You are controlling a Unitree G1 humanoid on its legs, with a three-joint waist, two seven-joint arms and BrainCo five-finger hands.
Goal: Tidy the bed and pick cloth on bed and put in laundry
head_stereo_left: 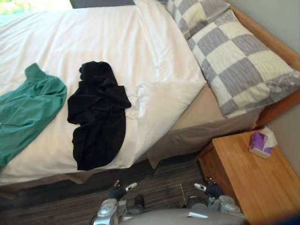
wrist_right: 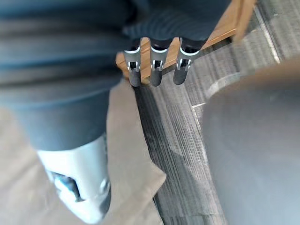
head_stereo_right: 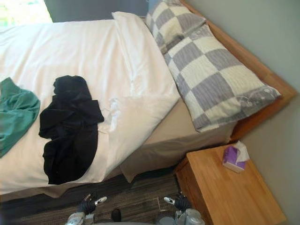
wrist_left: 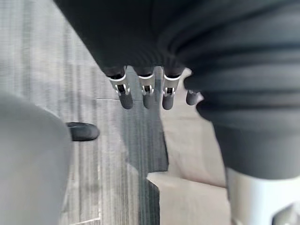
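Left hand [wrist_left: 146, 96] hangs low over the floor [head_stereo_left: 70, 199], fingers straight and loose, empty. Right hand [wrist_right: 154, 75] is the same: loose, empty, down beside the nightstand [head_stereo_left: 248, 173]. Both are well short of the bed [head_stereo_left: 199, 115].

Black cloth [head_stereo_left: 96, 119] lies crumpled on the duvet [head_stereo_left: 93, 37] by the near edge. Green cloth [head_stereo_left: 26, 110] is near it on the left, not touching.

Likely step is the first reach. Lift the left hand over the black cloth, drop onto its bunched middle, and pinch cloth only, not the duvet under it. The duvet corner [head_stereo_left: 168, 93] is turned back near the pillows [head_stereo_left: 243, 65]; flatten it after.
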